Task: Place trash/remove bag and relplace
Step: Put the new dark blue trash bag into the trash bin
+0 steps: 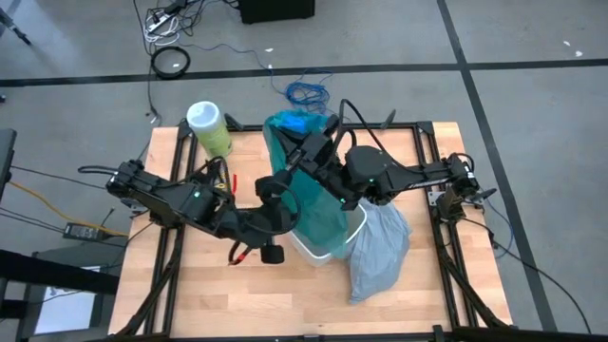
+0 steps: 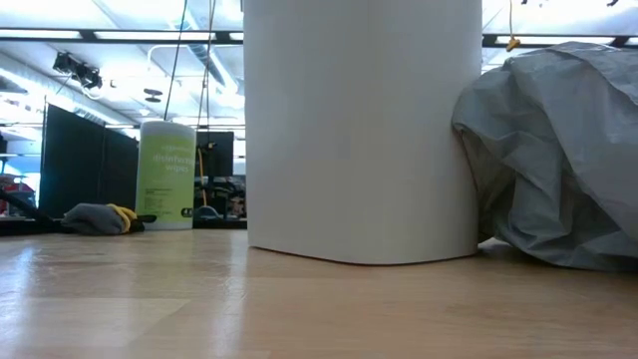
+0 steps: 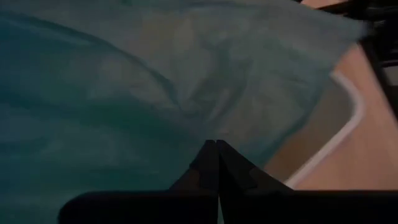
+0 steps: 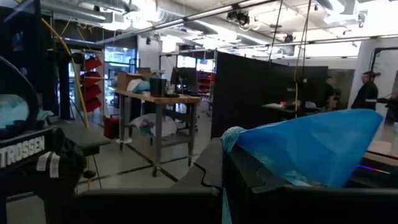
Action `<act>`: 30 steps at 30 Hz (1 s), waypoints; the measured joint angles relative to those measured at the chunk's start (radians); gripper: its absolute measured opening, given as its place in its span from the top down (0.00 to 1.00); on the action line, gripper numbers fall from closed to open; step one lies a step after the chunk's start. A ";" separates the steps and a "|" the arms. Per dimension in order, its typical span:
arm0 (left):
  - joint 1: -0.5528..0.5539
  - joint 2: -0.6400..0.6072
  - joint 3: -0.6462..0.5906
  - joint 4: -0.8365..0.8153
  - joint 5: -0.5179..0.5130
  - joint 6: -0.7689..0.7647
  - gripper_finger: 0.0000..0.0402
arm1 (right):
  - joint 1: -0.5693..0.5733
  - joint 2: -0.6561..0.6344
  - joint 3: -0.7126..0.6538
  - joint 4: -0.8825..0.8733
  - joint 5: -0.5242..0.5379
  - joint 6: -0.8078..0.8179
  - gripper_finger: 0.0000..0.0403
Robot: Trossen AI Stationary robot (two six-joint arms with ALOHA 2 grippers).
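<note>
A teal-green translucent bag point(image 1: 313, 195) is stretched in the air over the white bin point(image 1: 318, 249), whose side fills the low view point(image 2: 364, 130). My left gripper point(image 1: 277, 187) is shut at the bag's left edge, near the bin. My right gripper point(image 1: 309, 150) is shut at the bag's far top end. The pale grey-white bag point(image 1: 380, 252) lies bulging on the table, leaning against the bin's right side point(image 2: 558, 150). No trash scraps show. My left gripper point(image 3: 216, 155) pinches the thin film of the teal-green bag point(image 3: 155, 93) between its two shut fingers, coming tilted downward from the table's left. The film spreads away from the fingertips above the bin's rim point(image 3: 348, 118). One layer or several, I cannot tell. My right gripper point(image 4: 222, 186) is shut on a bunched edge of the teal-green bag point(image 4: 311, 146), coming from the table's right side. A thin strip of film point(image 4: 222, 208) shows between the fingers. The bag is lifted here, well above the table.
A pale green wipes canister point(image 1: 209, 128) stands at the far left corner point(image 2: 166, 175). A grey and yellow bundle point(image 2: 100, 217) lies near it. Cables point(image 1: 306, 92) lie on the floor beyond the far edge. The table's near part point(image 1: 285, 304) is bare wood.
</note>
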 joint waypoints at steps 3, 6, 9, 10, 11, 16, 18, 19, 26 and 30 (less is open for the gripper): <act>-0.001 -0.003 -0.007 0.066 0.047 0.024 1.00 | -0.015 0.000 0.000 -0.001 -0.021 -0.002 1.00; -0.001 -0.001 -0.029 0.166 0.097 0.102 1.00 | -0.033 0.000 0.000 0.000 -0.051 0.002 1.00; -0.001 0.000 -0.044 0.281 0.139 0.234 1.00 | -0.045 0.000 0.000 0.000 -0.070 0.017 1.00; -0.001 -0.002 -0.054 0.325 0.157 0.273 1.00 | -0.047 0.000 0.000 0.001 -0.073 0.017 1.00; -0.001 -0.004 -0.066 0.362 0.180 0.303 1.00 | -0.050 0.000 0.000 0.001 -0.079 0.017 1.00; 0.007 -0.001 -0.148 0.525 0.242 0.331 1.00 | -0.055 0.000 0.000 -0.002 -0.094 -0.013 1.00; 0.008 -0.001 -0.175 0.579 0.248 0.329 1.00 | -0.055 0.000 0.000 -0.005 -0.097 -0.038 1.00; 0.008 -0.001 -0.184 0.592 0.249 0.327 1.00 | -0.055 0.000 0.000 -0.006 -0.103 -0.048 1.00; 0.007 0.001 -0.253 0.627 0.133 0.312 1.00 | -0.064 0.000 0.000 -0.006 -0.165 -0.060 1.00; 0.008 0.007 -0.268 0.497 0.049 0.229 1.00 | -0.069 -0.007 -0.001 0.011 -0.216 -0.057 1.00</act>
